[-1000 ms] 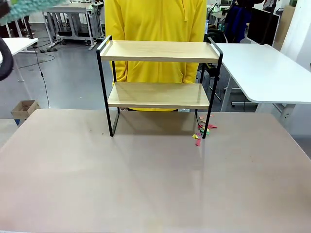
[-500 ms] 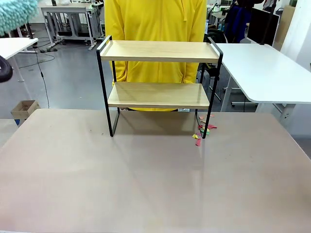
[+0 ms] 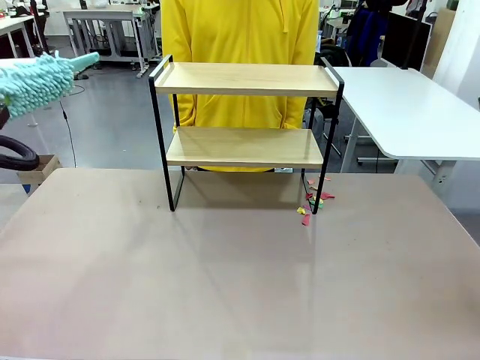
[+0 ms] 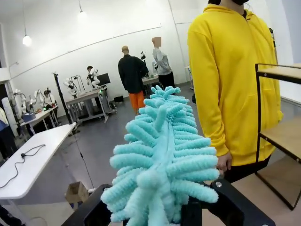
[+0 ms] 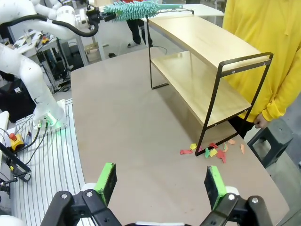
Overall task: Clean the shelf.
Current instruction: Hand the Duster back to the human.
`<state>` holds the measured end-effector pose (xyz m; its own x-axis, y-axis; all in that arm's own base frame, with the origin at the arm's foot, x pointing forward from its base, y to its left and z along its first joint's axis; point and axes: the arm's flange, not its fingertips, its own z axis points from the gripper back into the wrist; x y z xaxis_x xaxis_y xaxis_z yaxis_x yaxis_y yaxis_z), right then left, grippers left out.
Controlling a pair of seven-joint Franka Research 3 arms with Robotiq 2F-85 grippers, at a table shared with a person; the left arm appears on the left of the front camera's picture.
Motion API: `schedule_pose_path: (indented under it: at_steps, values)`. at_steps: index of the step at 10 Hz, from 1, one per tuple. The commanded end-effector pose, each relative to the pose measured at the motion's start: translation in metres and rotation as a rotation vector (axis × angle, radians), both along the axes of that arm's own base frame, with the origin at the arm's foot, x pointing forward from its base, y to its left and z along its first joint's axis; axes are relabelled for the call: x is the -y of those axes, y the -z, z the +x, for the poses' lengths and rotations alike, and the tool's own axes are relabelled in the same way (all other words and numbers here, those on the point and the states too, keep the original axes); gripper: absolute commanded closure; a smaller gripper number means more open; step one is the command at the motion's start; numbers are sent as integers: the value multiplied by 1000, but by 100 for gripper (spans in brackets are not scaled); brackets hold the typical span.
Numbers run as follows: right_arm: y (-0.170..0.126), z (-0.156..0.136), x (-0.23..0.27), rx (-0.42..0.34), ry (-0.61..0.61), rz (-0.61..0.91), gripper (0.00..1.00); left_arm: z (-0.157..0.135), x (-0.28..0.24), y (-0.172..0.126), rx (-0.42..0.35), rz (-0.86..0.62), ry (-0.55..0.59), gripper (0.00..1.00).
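Note:
The shelf [image 3: 244, 136] stands on the table, two light wooden boards in a black frame, both boards bare. Coloured paper scraps [image 3: 311, 201] lie on the table by its right front leg. A fluffy teal duster [image 3: 39, 79] hangs in the air at the far left, well apart from the shelf. My left gripper [image 4: 175, 213] is shut on the duster [image 4: 162, 160], whose fronds hide the fingertips. In the right wrist view my right gripper [image 5: 160, 181] stands open and empty above the table, with the shelf [image 5: 202, 61], the scraps [image 5: 211, 150] and the duster [image 5: 131, 9] ahead.
A person in a yellow hoodie [image 3: 240, 37] stands right behind the shelf, a hand [image 5: 260, 123] hanging near its end. A white table [image 3: 409, 112] stands to the right. The left arm [image 5: 61, 21] reaches in above the table's edge.
The duster has swung down and to the right at the front view's upper left. The shelf, the scraps and the person have not moved.

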<state>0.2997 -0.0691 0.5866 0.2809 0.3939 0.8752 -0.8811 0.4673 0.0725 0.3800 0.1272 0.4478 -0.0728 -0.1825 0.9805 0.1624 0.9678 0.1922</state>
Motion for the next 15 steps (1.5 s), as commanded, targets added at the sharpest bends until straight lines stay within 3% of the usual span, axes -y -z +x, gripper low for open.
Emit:
schedule_pose_path:
  at_steps: [1,2,3,15]
  values:
    - [-3,2,0,20,-5,18,0,-52,12,49,73,35,-34,81]
    - [-3,2,0,20,-5,18,0,-55,15,53,106,24,-54,81]
    - [-3,2,0,20,-5,18,0,0,-8,2,7,-5,-11,81]
    - [-3,2,0,20,-5,18,0,0,-8,2,7,-5,-11,81]
